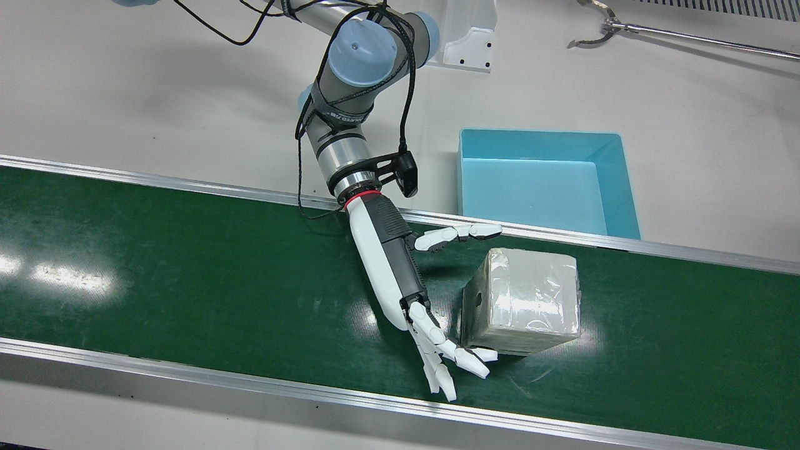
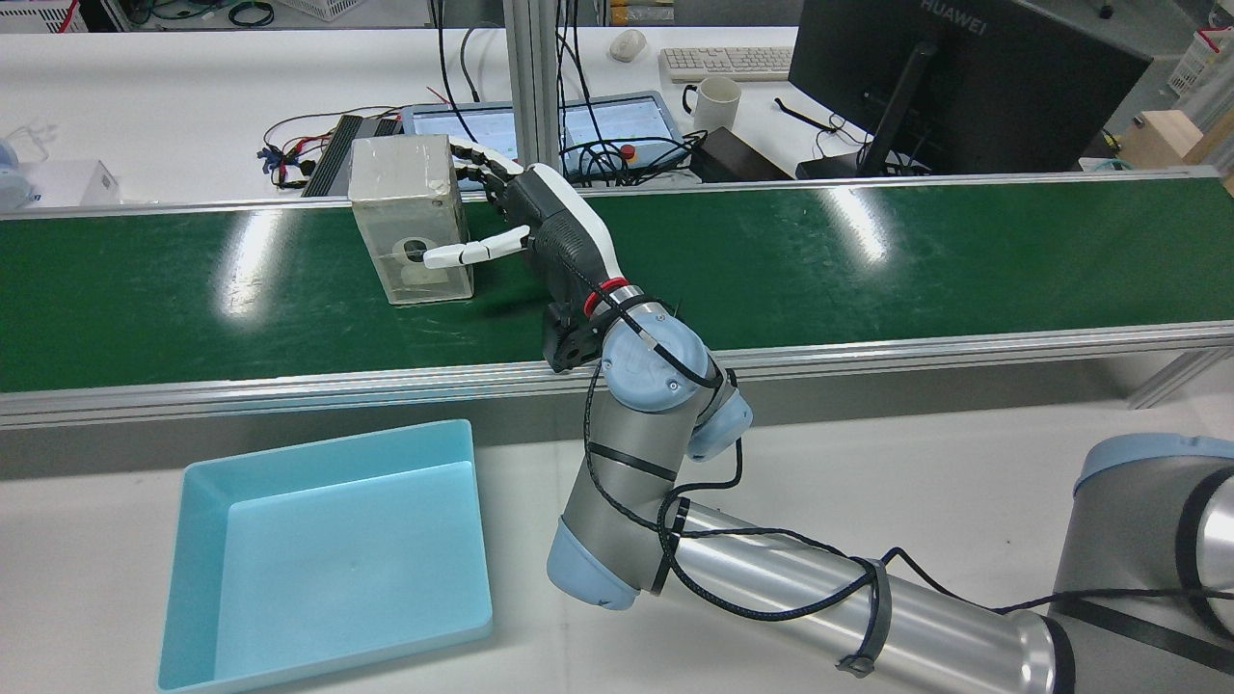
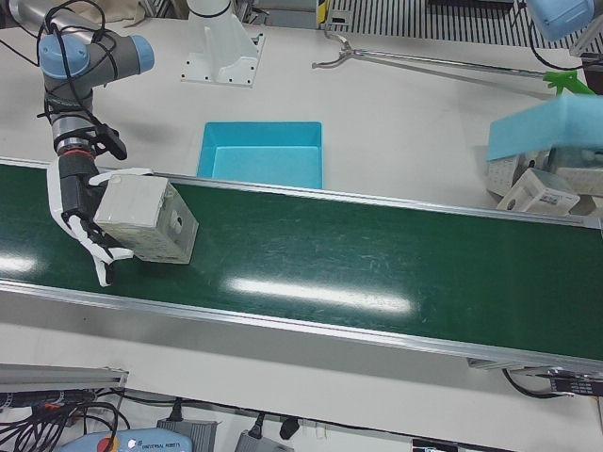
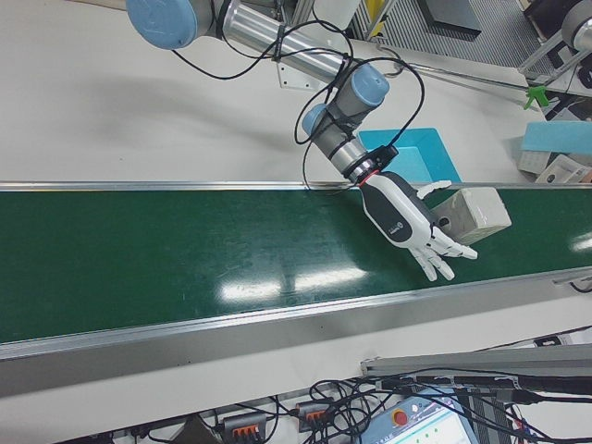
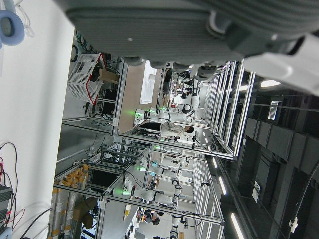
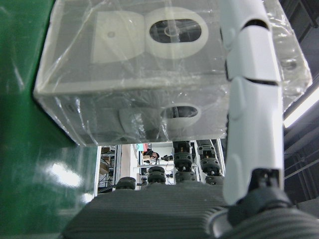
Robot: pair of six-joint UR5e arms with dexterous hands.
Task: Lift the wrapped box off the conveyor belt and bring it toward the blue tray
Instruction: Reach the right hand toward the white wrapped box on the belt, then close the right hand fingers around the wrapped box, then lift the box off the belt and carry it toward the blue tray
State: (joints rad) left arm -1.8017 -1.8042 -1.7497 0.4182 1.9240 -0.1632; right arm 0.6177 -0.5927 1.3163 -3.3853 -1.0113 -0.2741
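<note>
Wrapped box (image 1: pixel 524 299) sits on the green conveyor belt (image 1: pixel 187 262), right inside the reach of the right hand (image 1: pixel 431 294). That hand is spread wide. Its thumb (image 1: pixel 459 235) points along the side of the box nearest the robot, and its long fingers (image 1: pixel 447 356) stretch along the far side. In the right hand view, the thumb (image 6: pixel 251 94) lies across the shiny plastic, very close to it, but I cannot tell if it is pressing yet. The box looks flat on the belt, so I think it has not been lifted.

Seen from the rear view, the wrapped box (image 2: pixel 410 217) lies just to the left of the right hand (image 2: pixel 540 217), with the palm facing it. The box is a bit longer along the belt than across it, so the hand meets one of its short ends. To take it, the fingers and thumb should squeeze together on its two long sides.

Next comes the blue tray (image 1: pixel 544 181). It rests on the white table (image 1: pixel 156 94), just past the belt's silver edge on the robot's side, near the box and with nothing inside. The carry looks short: up, then back over the edge.

No left hand shows in any room view. Its own camera only sees the lab, so the right hand is clearly the one for this job.
</note>
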